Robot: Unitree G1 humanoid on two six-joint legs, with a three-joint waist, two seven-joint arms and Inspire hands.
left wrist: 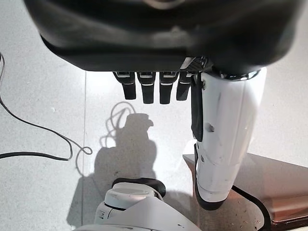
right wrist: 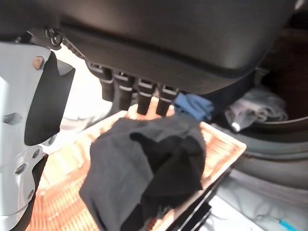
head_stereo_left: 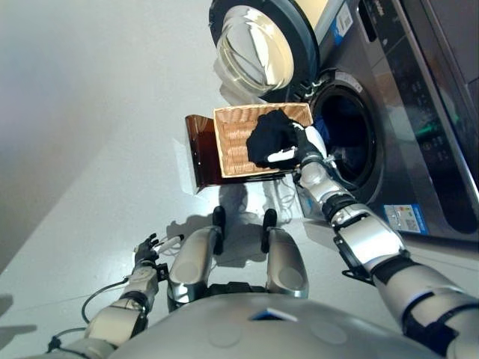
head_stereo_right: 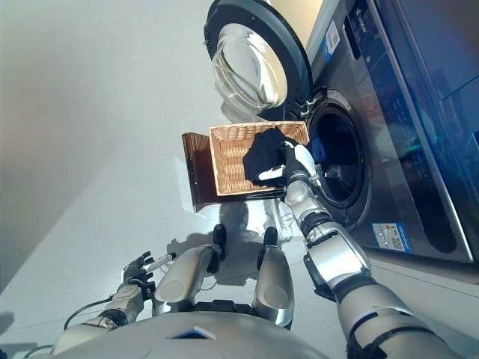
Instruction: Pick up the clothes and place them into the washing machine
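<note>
Nearest in, the left hand (head_stereo_left: pixel 146 250) hangs low by the robot's side over the floor (head_stereo_left: pixel 90 149), fingers loosely straight and carrying nothing. Further out, the right hand (head_stereo_left: pixel 303 146) reaches over the wicker basket (head_stereo_left: pixel 233 138), and a black garment (head_stereo_left: pixel 269 137) bunches right under it; the fingers (right wrist: pixel 143 98) point down at the cloth and the white-covered thumb (head_stereo_left: pixel 282 156) is held apart from it, so they are not pinching it. The basket sits on a brown stand (head_stereo_left: pixel 200 149), just beside the hand on its left. Beyond the hand, the washing machine (head_stereo_left: pixel 419 112) stands with its round door (head_stereo_left: pixel 258 45) swung wide open. Inside the dark drum (head_stereo_left: pixel 348 131), the wrist view picks out a blue piece (right wrist: pixel 192 106) at the lip and a grey piece (right wrist: pixel 252 110) deeper in; the rest of the drum is too dark to make out.
</note>
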